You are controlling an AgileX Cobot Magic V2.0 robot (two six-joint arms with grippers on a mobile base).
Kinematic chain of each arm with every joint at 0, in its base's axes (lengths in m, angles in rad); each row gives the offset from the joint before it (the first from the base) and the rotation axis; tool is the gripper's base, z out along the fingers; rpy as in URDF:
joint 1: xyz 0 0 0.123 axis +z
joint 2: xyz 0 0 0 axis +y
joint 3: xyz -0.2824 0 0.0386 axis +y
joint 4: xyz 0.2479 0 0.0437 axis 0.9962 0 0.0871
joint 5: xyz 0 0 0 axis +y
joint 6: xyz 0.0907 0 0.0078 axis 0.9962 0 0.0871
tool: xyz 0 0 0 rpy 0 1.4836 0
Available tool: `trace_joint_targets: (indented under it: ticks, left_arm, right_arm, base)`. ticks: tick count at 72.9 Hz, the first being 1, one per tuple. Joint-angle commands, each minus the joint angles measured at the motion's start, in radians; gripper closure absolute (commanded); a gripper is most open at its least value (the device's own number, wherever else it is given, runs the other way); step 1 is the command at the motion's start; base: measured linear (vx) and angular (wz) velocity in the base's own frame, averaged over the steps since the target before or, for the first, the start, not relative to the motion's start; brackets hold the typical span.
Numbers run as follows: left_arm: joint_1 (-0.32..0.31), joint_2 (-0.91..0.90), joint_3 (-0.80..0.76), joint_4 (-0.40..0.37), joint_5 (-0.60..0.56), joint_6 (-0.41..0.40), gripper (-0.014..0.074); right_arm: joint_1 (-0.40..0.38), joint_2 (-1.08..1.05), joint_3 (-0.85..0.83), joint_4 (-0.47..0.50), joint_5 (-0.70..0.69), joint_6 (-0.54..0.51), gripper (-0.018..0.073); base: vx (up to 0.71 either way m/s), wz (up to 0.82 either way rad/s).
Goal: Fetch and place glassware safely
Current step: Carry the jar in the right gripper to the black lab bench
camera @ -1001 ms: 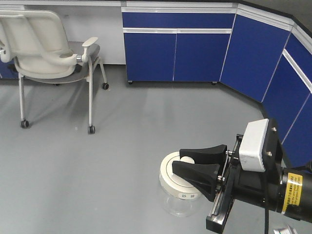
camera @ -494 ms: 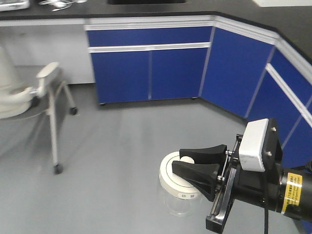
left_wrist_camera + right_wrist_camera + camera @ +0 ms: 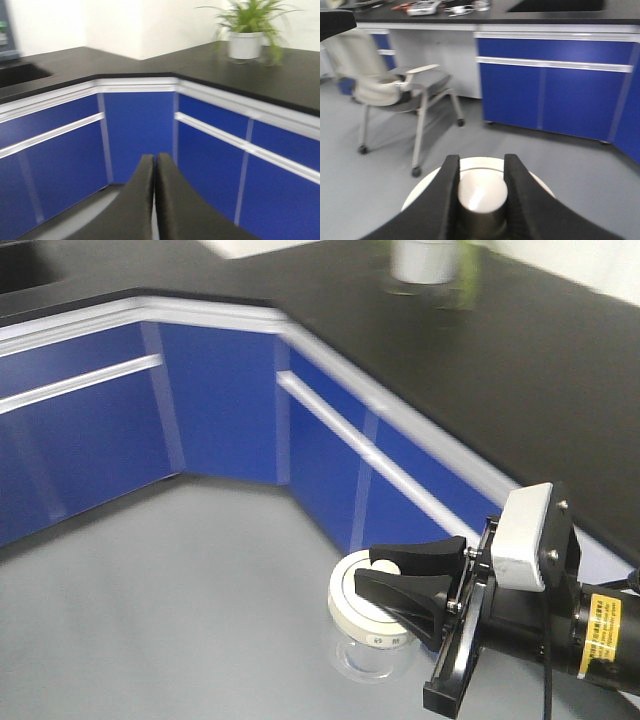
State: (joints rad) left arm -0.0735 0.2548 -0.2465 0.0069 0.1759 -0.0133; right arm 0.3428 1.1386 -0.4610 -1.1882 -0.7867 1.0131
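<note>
Short of the black matte bench (image 3: 500, 380) with glossy blue cabinet fronts (image 3: 230, 400), over the grey floor (image 3: 150, 620): small squat clear glass jar with round cream-white lid (image 3: 345, 610), upright, axis vertical. Clamped at smooth central knob (image 3: 481, 195) between ribbed black fingers of right pincer (image 3: 368, 570). Left pincer (image 3: 154, 170) pressed together, empty, jar absent from its view. Bench top higher than jar; lift judged necessary before placing.

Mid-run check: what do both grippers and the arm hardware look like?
The right gripper has two matte black wedge-shaped fingers on a black rail. Behind sits a white rectangular box with small screws, then a black cylindrical link bearing a yellow label. A thin black cable hangs beneath. The left gripper shows matching black curved fingers.
</note>
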Motion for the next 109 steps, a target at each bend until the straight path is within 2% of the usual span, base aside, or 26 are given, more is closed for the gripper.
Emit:
trace_joint_targets:
  ticks: [1,65,109]
  left_arm:
    - [-0.001,0.010,-0.028,-0.007,-0.072,-0.007,0.0603]
    - [-0.001,0.010,-0.028,-0.007,-0.072,-0.007,0.0603]
    - [-0.001,0.010,-0.028,-0.007,-0.072,-0.007,0.0603]
  right_arm:
    - [-0.002,-0.014,-0.030,0.055,-0.066,-0.007,0.0560]
    - [-0.002,-0.014,-0.030,0.055,-0.064,-0.007,0.0560]
    - [-0.002,-0.014,-0.030,0.055,-0.064,-0.007,0.0560]
  base:
    - [0.24,-0.93]
    - [0.18,-0.75]
    - [0.11,-0.29]
